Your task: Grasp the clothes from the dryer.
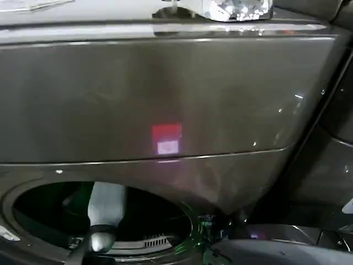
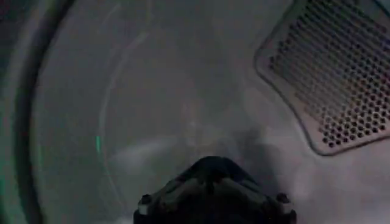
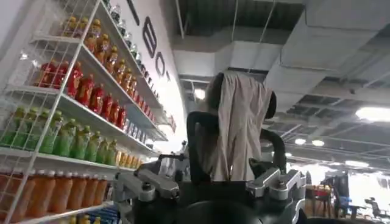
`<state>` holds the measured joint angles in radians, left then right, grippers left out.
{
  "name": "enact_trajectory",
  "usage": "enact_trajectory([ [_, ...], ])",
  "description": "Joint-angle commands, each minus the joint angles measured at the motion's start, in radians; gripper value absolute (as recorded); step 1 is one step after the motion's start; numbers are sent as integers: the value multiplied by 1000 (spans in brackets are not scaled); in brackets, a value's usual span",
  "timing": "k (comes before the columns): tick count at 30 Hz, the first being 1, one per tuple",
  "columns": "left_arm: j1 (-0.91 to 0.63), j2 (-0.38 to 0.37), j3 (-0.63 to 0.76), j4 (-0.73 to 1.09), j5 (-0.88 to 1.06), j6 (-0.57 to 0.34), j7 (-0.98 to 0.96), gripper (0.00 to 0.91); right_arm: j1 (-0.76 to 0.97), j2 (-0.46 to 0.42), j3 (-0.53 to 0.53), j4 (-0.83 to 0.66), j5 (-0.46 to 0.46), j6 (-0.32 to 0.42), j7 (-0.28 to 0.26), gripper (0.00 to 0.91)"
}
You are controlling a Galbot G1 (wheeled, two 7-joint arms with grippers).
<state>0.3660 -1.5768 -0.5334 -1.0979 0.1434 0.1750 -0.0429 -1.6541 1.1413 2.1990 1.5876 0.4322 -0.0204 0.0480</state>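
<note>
The left arm [image 1: 106, 212], sleeved in pale grey, reaches into the round mouth of the bronze-grey metal dryer [image 1: 165, 94], where its left gripper [image 2: 213, 193] is beside a perforated vent panel [image 2: 332, 70]. The right gripper [image 3: 236, 155], raised near shelves of bottled drinks [image 3: 73, 97], holds nothing; a beige cloth [image 3: 237, 131] hangs over a black chair beyond it.

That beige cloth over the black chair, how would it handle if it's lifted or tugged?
The beige cloth is probably floppy: it shows long soft folds over the black chair. It looks thin, so it is likely light. It would likely drape or slump rather than roll.
</note>
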Motion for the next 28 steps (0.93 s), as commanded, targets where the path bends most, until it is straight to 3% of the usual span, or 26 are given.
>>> enact_trajectory([
  [1,6,2,4,-25,-72,37,-60,0,-1,0,3,-3,-2,3,-4,907],
  [7,6,2,9,-16,-69,32,-45,0,-1,0,6,-2,-7,-3,1,907],
  [11,9,2,12,-9,-67,30,-36,0,-3,-1,15,11,-39,-68,35,907],
  [28,2,4,12,4,-58,21,-24,0,1,-4,19,17,-37,-87,42,907],
])
